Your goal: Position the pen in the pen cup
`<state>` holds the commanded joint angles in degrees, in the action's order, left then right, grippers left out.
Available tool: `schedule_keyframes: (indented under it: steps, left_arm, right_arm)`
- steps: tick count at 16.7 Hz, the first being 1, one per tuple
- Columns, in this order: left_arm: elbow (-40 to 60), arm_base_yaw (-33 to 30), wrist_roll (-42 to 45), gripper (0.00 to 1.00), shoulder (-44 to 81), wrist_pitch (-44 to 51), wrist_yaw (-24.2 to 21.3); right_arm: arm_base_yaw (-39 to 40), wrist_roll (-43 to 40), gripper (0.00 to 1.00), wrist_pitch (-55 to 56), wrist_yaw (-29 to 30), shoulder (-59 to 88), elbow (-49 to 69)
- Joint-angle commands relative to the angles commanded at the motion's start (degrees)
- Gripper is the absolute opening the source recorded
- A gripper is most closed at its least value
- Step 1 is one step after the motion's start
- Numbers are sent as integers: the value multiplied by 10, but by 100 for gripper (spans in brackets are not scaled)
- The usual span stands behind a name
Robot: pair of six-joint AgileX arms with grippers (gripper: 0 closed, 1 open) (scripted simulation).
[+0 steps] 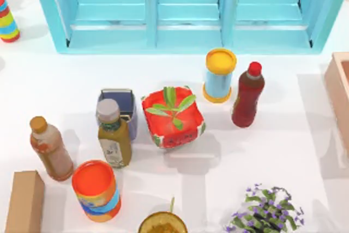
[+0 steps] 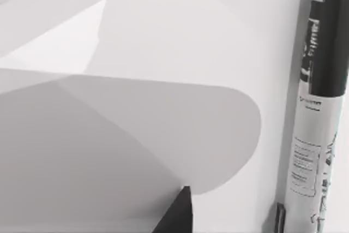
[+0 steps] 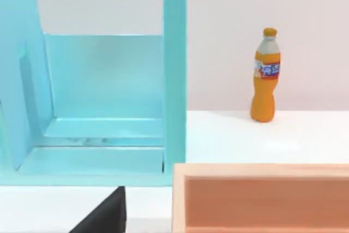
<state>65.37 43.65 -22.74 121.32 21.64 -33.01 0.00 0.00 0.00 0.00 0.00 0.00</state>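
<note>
Top view: table [image 1: 283,151] carrying a square dark-blue pen cup [image 1: 116,107], touching or just behind a green-labelled bottle [image 1: 113,135]. A red planter [image 1: 173,117] stands just beside the cup. Further stock: yellow-lidded can [image 1: 219,76], red bottle [image 1: 247,94], brown bottle [image 1: 50,149], orange-lidded can [image 1: 96,190], blue shelf unit [image 1: 185,12].

Left wrist view: left gripper [image 2: 177,216], one dark tip visible over bare table; jaw state cannot be told. Pen [image 2: 319,107], black and white barrel, lies flat off to one side of the jaws, apart from them.

Right wrist view: right gripper [image 3: 103,216], one dark tip visible; jaw state cannot be told. Ahead of the jaws: blue shelf unit, wooden box [image 3: 262,195], orange soda bottle [image 3: 265,77] farther off.
</note>
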Motion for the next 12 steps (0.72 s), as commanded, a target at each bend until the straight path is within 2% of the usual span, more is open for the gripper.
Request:
schedule_keyframes:
  steps: [7,12]
  left_arm:
    - [0,0,0,2,0,0,0]
    - [0,0,0,0,0,0,0]
  right_arm:
    - [0,0,100,0,0,0,0]
    - [0,0,100,0,0,0,0]
